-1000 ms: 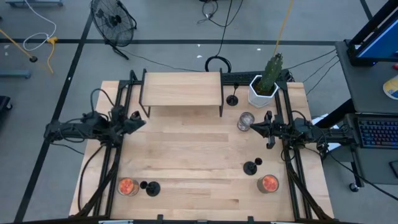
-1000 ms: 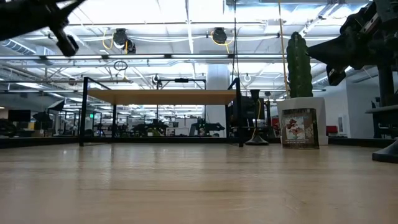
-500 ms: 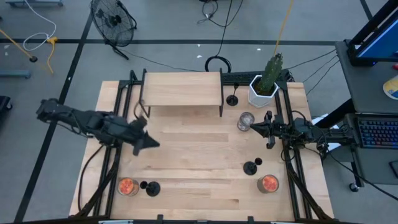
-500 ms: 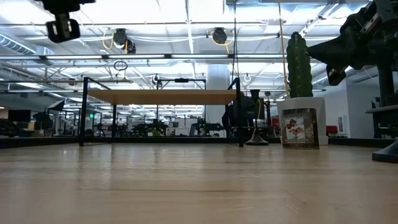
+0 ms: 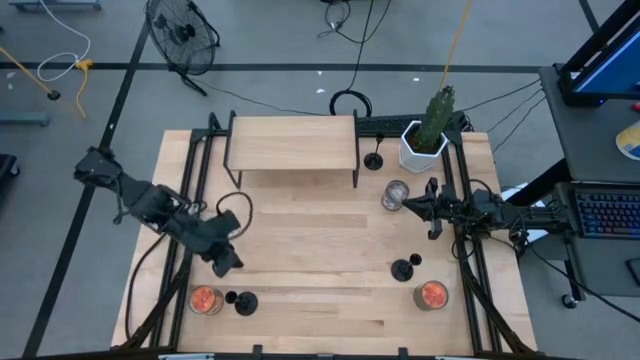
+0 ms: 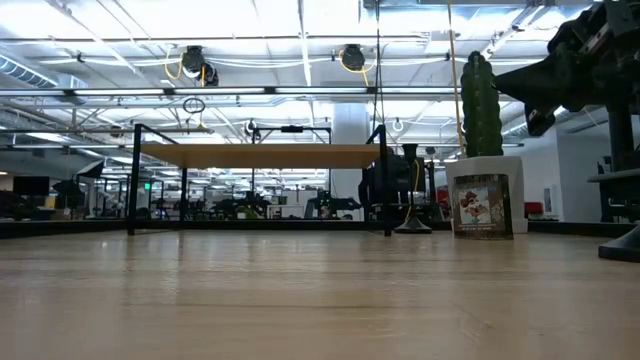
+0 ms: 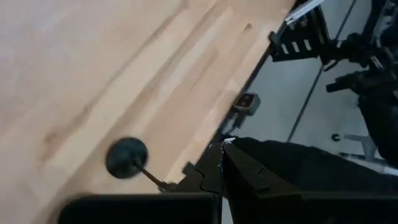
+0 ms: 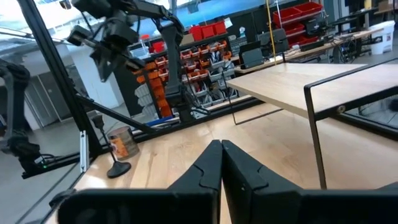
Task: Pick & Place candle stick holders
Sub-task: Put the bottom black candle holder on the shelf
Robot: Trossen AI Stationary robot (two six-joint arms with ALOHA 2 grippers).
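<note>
Three black candle stick holders stand on their disc bases on the wooden table (image 5: 300, 240): one near the front left (image 5: 241, 302), one at the right (image 5: 403, 268), one at the back beside the shelf (image 5: 373, 160). My left gripper (image 5: 229, 266) is shut, tipped downward above the table, just short of the front-left holder (image 7: 127, 158), and holds nothing. My right gripper (image 5: 410, 203) waits shut and level at the right side, its fingers (image 8: 221, 152) closed on nothing.
A low wooden shelf (image 5: 292, 143) stands at the back, and a white pot with a cactus (image 5: 425, 140) sits at the back right. A glass (image 5: 395, 195) lies near my right gripper. Glasses with orange candles stand at the front left (image 5: 204, 299) and front right (image 5: 432, 295).
My left gripper has swung over the left part of the table toward the near edge, tipping from level to slanting down and rolling, ending close to the front-left holder. It has stayed shut. In the low view it has left the picture.
</note>
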